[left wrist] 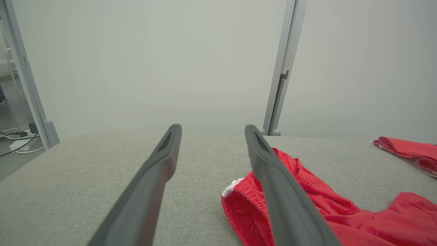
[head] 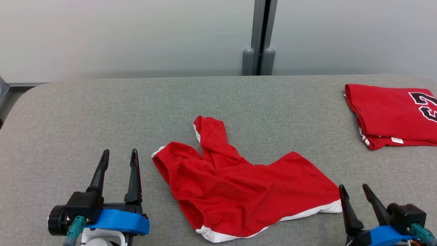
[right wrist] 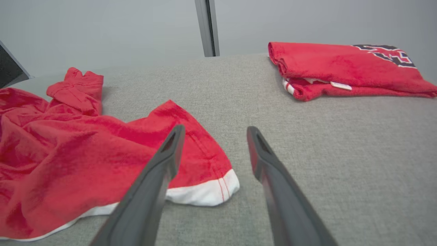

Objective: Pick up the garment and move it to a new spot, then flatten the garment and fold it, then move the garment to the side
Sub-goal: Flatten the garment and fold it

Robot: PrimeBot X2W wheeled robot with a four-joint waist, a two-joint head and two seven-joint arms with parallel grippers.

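1. Task item: the crumpled red shorts with white hem trim [head: 239,184] lie on the grey fabric-covered table [head: 102,109], near its front edge and between the two arms. They are neither flattened nor folded.

2. Left gripper [head: 120,152]: jaws wide apart, nothing between them. The gathered waistband end of the shorts sits just beside it, on its right.

3. Right gripper [head: 353,187]: jaws spread and empty. The white-trimmed hem corner lies just to its left. In the right wrist view the left-hand finger overlaps that hem, but I cannot tell whether it touches the cloth.

4. Governing relation: the shorts' long axis runs across the table, from the waistband by the left gripper to the hem corner by the right. One leg is bunched and points towards the far wall. I judge each arm to have one end within easy reach, the right slightly nearer its corner. Spreading the shorts flat looks like a pull outward along that axis.

5. Other item: a folded red jersey [head: 385,112] rests at the far right, well apart from the shorts.

6. Writing: the jersey carries large black numerals edged in white, cut off by the frame. The upper one looks like a 2; the lower I cannot confirm. Its small white hem tag is too small to read. I see no brand mark on the shorts.
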